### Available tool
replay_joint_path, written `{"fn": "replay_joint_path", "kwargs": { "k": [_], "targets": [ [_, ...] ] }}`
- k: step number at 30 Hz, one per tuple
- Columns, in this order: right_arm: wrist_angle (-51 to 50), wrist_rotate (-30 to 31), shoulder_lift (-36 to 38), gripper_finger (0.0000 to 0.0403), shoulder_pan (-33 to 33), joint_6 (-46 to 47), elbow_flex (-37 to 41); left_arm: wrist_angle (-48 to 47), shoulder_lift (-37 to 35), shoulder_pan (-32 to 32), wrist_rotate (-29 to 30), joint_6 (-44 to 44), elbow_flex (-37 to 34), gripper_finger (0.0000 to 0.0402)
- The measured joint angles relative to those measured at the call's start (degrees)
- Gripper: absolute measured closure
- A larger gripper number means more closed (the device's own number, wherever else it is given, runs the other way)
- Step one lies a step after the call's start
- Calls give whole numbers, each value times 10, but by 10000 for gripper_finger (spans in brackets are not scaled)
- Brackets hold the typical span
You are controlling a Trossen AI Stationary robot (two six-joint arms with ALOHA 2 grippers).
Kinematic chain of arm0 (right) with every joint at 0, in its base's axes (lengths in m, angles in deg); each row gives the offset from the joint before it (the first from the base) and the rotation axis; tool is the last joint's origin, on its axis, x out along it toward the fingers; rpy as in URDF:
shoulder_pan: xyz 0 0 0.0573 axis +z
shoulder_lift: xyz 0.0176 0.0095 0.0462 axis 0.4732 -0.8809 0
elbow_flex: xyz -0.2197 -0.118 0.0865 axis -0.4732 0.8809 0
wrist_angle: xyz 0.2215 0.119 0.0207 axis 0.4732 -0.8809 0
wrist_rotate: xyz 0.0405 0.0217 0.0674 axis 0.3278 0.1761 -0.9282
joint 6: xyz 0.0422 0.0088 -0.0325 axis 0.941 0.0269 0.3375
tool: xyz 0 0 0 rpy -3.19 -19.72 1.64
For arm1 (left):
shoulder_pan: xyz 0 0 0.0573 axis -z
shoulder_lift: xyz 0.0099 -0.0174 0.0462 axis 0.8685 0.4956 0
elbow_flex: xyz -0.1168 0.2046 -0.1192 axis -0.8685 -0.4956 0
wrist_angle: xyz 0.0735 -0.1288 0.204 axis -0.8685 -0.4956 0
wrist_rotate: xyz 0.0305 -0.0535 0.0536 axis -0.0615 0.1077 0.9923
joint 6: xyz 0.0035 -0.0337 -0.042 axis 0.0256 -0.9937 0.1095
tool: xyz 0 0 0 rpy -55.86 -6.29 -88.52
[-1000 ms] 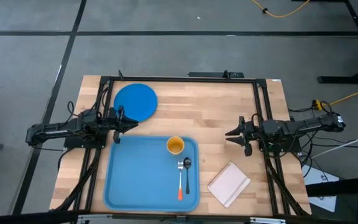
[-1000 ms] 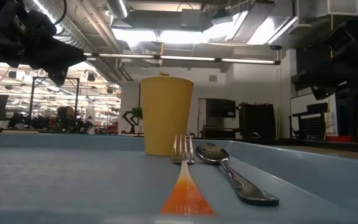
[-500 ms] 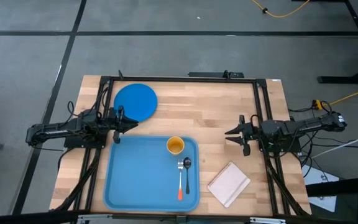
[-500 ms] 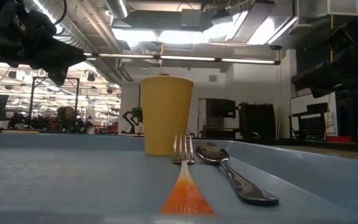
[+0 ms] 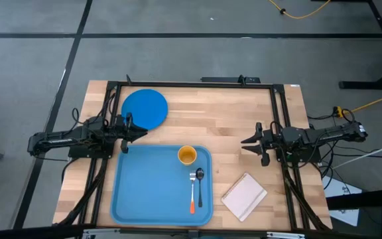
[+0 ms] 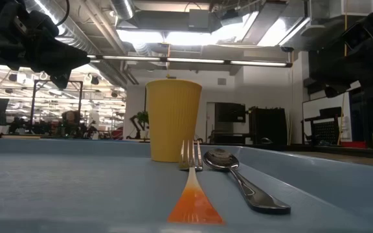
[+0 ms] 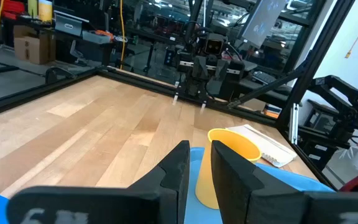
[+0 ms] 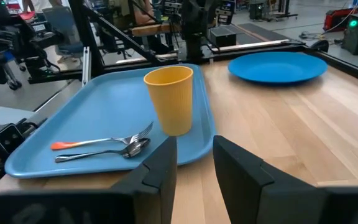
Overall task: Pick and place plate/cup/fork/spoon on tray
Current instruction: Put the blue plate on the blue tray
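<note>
The cup (image 5: pixel 187 155), fork (image 5: pixel 192 192) and spoon (image 5: pixel 199 186) are seen inside the tray (image 5: pixel 144 192), toward its 3 o'clock side. The plate (image 5: pixel 144 109) lies on the table (image 5: pixel 217 113) at 11 o'clock of the tray. The left tool (image 5: pixel 132 132) is slightly parted and empty beside the plate; the right tool (image 5: pixel 249 142) is parted and empty at the table's 3 o'clock edge.

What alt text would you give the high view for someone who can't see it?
From above, a light-blue tray on a wooden table holds an orange-yellow cup, with a fork and dark spoon side by side. A round blue plate lies on the wood outside the tray. The left gripper and right gripper are empty at the table's sides.
</note>
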Motion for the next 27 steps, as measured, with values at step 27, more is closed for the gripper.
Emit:
{"fn": "replay_joint_path", "kwargs": {
  "k": [27],
  "targets": [
    [0, 0, 0, 293, 0, 0, 0, 0, 0, 0, 0, 0, 0, 343]
  ]
}}
